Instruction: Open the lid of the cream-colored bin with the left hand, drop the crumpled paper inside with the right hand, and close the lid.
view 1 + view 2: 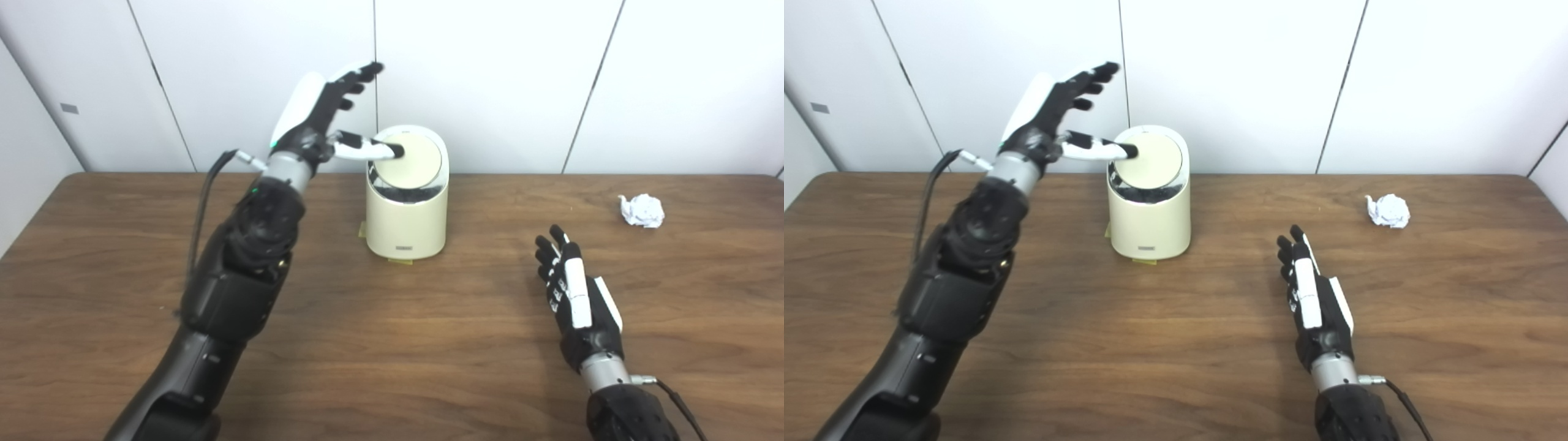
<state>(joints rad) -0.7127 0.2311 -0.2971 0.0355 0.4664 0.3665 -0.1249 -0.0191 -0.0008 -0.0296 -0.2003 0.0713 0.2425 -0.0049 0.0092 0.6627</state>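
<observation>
The cream-colored bin [407, 226] stands at the table's middle back. Its round lid [411, 161] is shut, with a dark shiny rim showing along its front edge. My left hand [318, 119] is raised beside the bin's upper left, open, with its thumb tip hovering over the lid's left part and the other fingers spread above. The crumpled white paper [642, 210] lies on the table at the right. My right hand [576, 300] rests low over the table, open and flat, well short and left of the paper, holding nothing.
The brown wooden table [392, 343] stretches across the whole view. White wall panels [490, 79] rise just behind the bin. A small yellowish tape piece [401, 261] pokes out under the bin's base.
</observation>
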